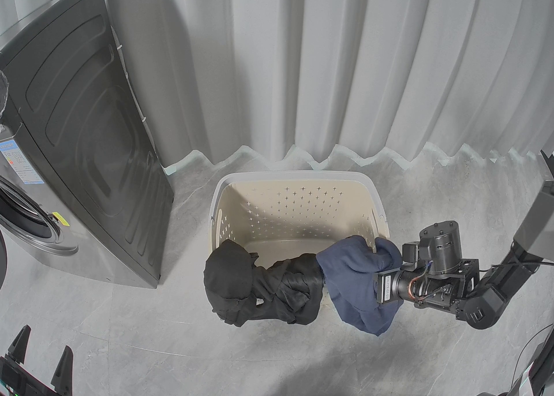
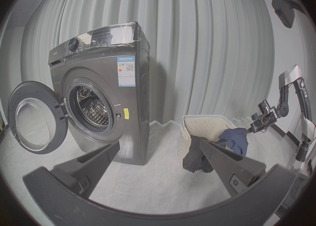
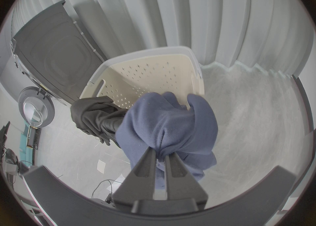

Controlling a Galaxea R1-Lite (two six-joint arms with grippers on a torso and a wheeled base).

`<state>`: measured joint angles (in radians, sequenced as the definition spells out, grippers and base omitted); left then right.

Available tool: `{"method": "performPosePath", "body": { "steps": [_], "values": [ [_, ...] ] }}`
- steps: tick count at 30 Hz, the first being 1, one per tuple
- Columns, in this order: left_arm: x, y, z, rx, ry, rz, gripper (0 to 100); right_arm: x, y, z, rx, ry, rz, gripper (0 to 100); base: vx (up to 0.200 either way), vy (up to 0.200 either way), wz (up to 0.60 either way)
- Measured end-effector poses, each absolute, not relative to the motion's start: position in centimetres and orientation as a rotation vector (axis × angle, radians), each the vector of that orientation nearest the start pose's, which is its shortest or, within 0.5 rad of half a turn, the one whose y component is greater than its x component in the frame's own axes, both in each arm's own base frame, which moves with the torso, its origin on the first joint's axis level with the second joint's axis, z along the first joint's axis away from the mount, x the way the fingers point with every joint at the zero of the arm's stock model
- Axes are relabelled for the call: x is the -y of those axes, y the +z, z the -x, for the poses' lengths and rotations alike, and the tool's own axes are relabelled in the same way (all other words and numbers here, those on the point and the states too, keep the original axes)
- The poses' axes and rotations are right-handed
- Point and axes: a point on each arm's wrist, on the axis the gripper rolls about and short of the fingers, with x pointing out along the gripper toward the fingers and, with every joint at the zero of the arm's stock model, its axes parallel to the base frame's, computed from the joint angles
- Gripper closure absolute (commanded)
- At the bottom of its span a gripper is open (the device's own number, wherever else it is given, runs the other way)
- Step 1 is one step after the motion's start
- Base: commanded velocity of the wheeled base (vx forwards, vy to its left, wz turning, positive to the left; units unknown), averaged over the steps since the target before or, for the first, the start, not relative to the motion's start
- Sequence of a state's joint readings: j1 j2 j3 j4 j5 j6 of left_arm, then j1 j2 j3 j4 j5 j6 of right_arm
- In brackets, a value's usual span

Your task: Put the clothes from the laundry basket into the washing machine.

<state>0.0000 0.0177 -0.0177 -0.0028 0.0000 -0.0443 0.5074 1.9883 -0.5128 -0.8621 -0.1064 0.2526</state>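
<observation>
A beige laundry basket (image 1: 297,180) stands on the floor before the curtain. A black garment (image 1: 259,287) hangs over its near rim. My right gripper (image 3: 160,155) is shut on a blue garment (image 1: 358,281), holding it over the basket's near right corner; the same blue garment (image 3: 168,127) bunches in front of the fingers. The grey washing machine (image 2: 102,95) stands to the left with its round door (image 2: 34,116) swung open and the drum (image 2: 93,108) showing. My left gripper (image 2: 158,152) is open, low at the left, well away from the basket (image 2: 204,127).
A white pleated curtain (image 1: 346,51) runs along the back. The washing machine's side (image 1: 86,131) stands close to the basket's left. Bare marble floor (image 1: 173,351) lies in front of the basket and to its right.
</observation>
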Motion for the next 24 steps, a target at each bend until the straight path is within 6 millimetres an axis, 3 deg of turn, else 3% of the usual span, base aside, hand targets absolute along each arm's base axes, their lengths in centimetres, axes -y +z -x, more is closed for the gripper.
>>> {"method": "performPosePath", "body": {
  "steps": [13,24],
  "values": [
    [0.0,8.1,2.3,0.003,0.0,0.044,0,-13.8,10.0,-22.6,-0.481,0.37,-0.092,100,0.0,0.0,0.0],
    [0.0,8.1,2.3,0.003,0.0,0.044,0,-12.3,15.5,-19.7,-0.27,0.416,-0.157,100,0.0,0.0,0.0]
  ]
}}
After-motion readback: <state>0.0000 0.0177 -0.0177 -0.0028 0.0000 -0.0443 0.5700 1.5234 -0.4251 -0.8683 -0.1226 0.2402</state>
